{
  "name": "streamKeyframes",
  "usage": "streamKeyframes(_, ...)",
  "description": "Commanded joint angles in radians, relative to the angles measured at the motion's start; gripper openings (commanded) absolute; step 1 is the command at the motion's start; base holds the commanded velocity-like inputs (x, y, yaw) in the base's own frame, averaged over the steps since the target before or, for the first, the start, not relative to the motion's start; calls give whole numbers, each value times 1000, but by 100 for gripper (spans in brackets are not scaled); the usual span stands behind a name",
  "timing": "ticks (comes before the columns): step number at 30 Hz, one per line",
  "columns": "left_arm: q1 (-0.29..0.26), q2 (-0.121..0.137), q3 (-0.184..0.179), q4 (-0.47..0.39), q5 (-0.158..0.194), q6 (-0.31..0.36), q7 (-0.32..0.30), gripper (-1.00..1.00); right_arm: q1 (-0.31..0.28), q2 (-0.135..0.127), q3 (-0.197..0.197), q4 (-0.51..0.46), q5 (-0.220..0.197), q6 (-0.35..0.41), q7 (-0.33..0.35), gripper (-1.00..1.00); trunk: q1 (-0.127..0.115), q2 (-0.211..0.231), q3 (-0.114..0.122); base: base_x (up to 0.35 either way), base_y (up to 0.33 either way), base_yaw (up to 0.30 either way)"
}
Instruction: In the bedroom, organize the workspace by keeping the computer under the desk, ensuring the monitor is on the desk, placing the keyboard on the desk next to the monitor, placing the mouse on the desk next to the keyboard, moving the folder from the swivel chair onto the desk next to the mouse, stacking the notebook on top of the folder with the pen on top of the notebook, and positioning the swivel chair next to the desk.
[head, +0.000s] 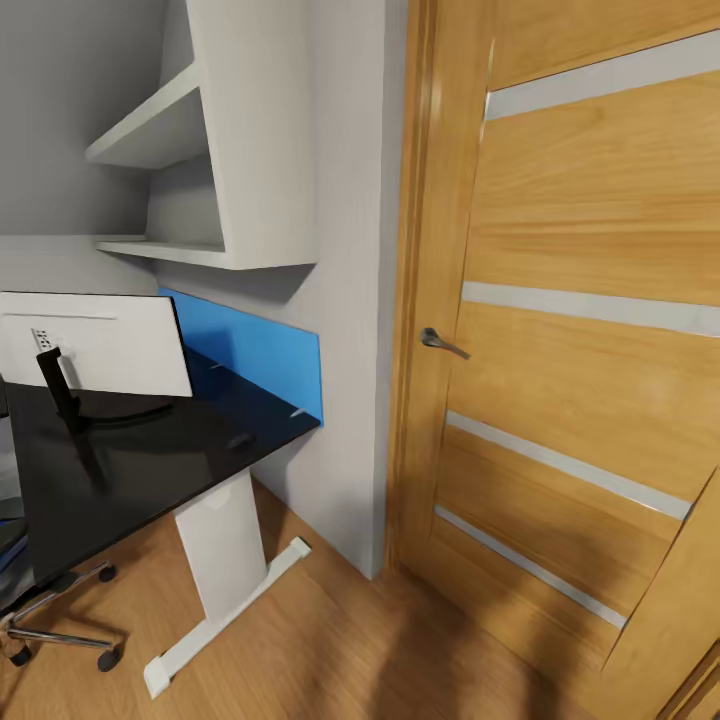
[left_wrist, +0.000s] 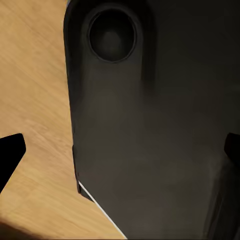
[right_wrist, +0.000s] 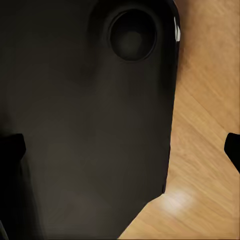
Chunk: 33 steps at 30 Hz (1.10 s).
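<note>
Left wrist view: left gripper (left_wrist: 120, 150) spread wide, nothing between dark fingertips (left_wrist: 11, 150), over robot's black base (left_wrist: 150, 125) and wooden floor (left_wrist: 35, 90). Right gripper (right_wrist: 122, 150) likewise spread, empty. Head view: desk (head: 130, 470) at 9 o'clock carrying monitor (head: 95, 345), white back showing; likely top-heavy, fragile, best gripped at stand (head: 60, 390). Swivel chair (head: 60, 625) base at 8 o'clock.
</note>
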Motion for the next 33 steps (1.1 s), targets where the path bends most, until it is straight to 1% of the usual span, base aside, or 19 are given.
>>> streamKeyframes(1, -6, -6, 0, -6, -6, 6, -6, 100, -6, 6, -4, 1, -6, 6, 6, 100, -4, 7, 3, 0, 0, 0)
streamKeyframes(4, -8, -23, 1, -19, -8, 8, -12, 100, -12, 23, -4, 1, -13, 10, 5, 100, -15, 28, 12, 0, 0, 0)
streamKeyframes(9, -8, -51, 0, -28, -8, -10, -12, 100, -12, 30, -3, 1, -11, 9, 3, 100, -34, 63, 28, 0, 0, 0)
streamKeyframes(10, -8, -53, 0, -28, -8, -15, -12, 100, -12, 30, -3, 1, -11, 9, 3, 100, -38, 70, 31, 0, 0, 0)
streamKeyframes(13, -8, -54, 0, -29, -8, -27, -12, 100, -12, 31, -3, 1, -11, 9, 3, 100, -50, 91, 40, 0, 0, 0)
streamKeyframes(33, -8, -54, 1, -29, -8, -28, -12, 100, -12, 31, -1, 2, -9, 9, 3, 100, -126, 231, 103, 0, 0, 0)
